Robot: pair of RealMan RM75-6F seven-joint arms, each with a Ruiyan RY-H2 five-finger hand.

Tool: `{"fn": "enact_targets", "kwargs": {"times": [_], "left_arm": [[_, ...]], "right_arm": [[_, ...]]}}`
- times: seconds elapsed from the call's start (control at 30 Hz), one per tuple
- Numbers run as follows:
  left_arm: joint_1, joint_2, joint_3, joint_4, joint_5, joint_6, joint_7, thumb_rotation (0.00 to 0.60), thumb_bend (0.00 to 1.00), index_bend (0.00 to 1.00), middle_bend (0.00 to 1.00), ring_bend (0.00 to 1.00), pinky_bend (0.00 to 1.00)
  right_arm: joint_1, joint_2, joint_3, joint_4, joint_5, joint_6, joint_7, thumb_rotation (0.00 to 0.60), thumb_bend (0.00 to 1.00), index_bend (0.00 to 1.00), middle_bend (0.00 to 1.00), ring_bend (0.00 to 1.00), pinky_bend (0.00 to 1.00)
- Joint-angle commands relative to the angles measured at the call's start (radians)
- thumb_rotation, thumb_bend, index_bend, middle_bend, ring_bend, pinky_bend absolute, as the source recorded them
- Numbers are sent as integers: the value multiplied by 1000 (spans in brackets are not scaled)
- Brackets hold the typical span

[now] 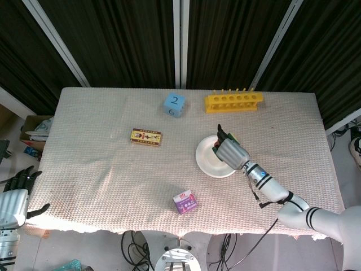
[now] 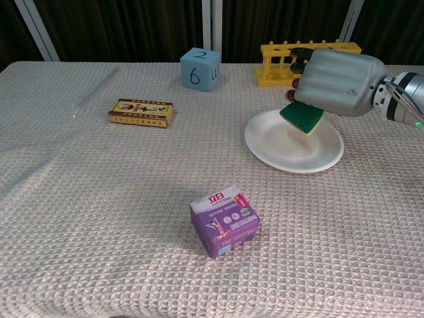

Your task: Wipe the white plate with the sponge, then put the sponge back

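The white plate (image 2: pixel 293 142) (image 1: pixel 210 164) lies right of the table's middle, bare inside. Above its far right rim my right hand (image 2: pixel 336 83) (image 1: pixel 230 150) holds the green and yellow sponge (image 2: pixel 301 116), lifted off the plate and tilted. In the head view the hand hides most of the sponge. My left hand (image 1: pixel 12 195) hangs open off the table's left edge, holding nothing; only the head view shows it.
A yellow tube rack (image 2: pixel 309 61) stands just behind the right hand. A blue numbered cube (image 2: pixel 199 69) is at the back, a flat yellow-red box (image 2: pixel 141 112) to the left, a purple carton (image 2: pixel 224 222) in front of the plate.
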Motion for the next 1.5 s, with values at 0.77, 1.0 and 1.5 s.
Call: {"fn": "enact_targets", "kwargs": {"times": [0.77, 1.0, 1.5], "left_arm": [[22, -5, 8, 25, -3, 20, -27, 600, 0, 184, 81, 83, 160], [17, 0, 3, 18, 5, 22, -21, 600, 0, 184, 81, 83, 160], [23, 9, 8, -8, 15, 35, -3, 600, 0, 184, 81, 83, 160]], "right_arm": [[36, -204, -3, 136, -98, 36, 120, 600, 459, 569, 454, 226, 21], [4, -136, 86, 97, -21, 107, 148, 600, 456, 569, 454, 226, 25], [55, -301, 239, 366, 268, -46, 238, 600, 437, 361, 336, 154, 38]]}}
